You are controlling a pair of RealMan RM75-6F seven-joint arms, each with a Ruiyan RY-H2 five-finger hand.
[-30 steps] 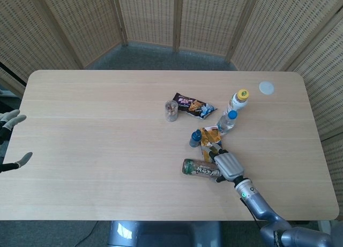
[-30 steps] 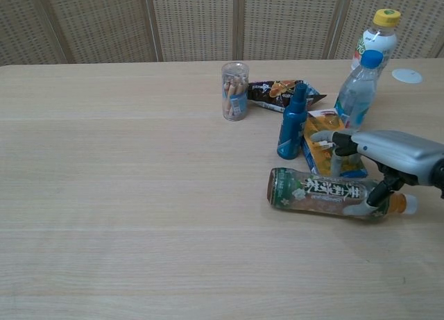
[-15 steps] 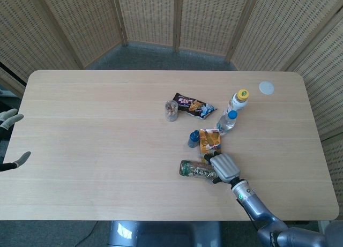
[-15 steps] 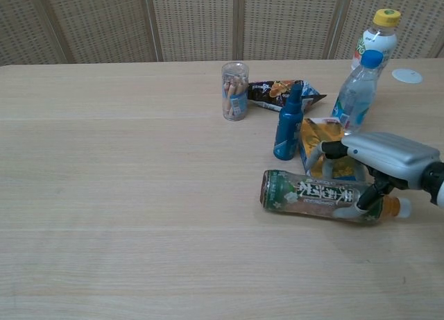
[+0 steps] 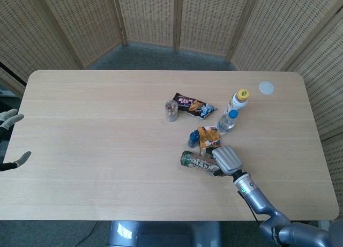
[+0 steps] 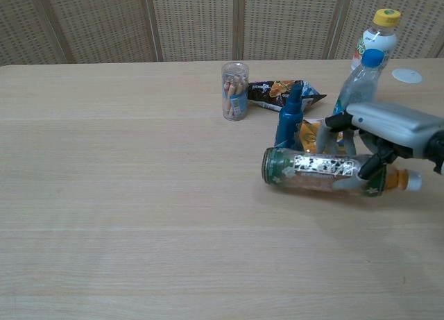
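Right robot hand [image 6: 378, 136] grips the tea bottle [image 6: 322, 172] lying sideways just above the counter [image 6: 139, 195], beside the blue spray bottle [image 6: 288, 125]; risk judged: the bottle's swinging base could topple that upright spray bottle.

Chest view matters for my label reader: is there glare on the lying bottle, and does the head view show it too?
Chest view: a bright glare patch washes out the lying bottle's label. Head view: the bottle is small, no clear glare.
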